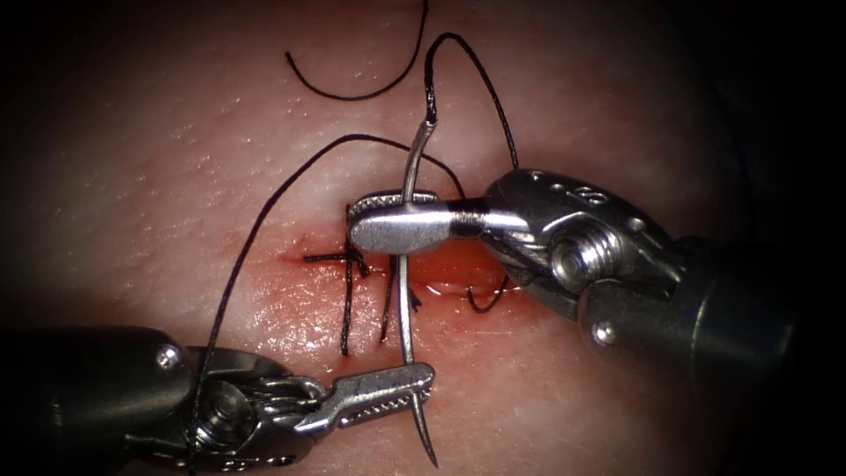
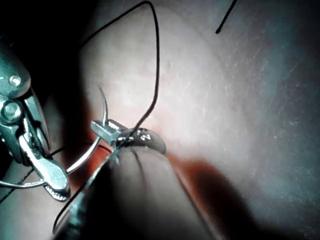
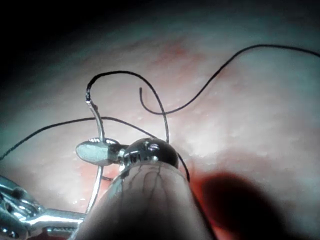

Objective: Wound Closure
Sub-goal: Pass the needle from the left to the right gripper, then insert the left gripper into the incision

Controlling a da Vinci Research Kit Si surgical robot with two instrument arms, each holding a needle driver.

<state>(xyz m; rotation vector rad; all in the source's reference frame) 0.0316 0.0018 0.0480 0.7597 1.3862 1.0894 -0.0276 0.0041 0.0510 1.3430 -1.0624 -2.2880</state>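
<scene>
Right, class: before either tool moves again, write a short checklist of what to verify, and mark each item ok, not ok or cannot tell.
1. Right gripper shut on the needle near its thread end: ok.
2. Left gripper shut on the needle near its tip: ok.
3. Needle out of the tissue: ok, it hangs above the cut.
4. Needle tip bare, past the left gripper: ok.
5. Thread free of the tools: cannot tell, it crosses the left tool.

Right tool point(image 1: 388, 220) enters from right, wrist bent, jaws clamped on needle point(image 1: 407, 291) near its thread end. Left tool point(image 1: 414, 388) enters near-left, jaws clamped near needle's tip.
</scene>
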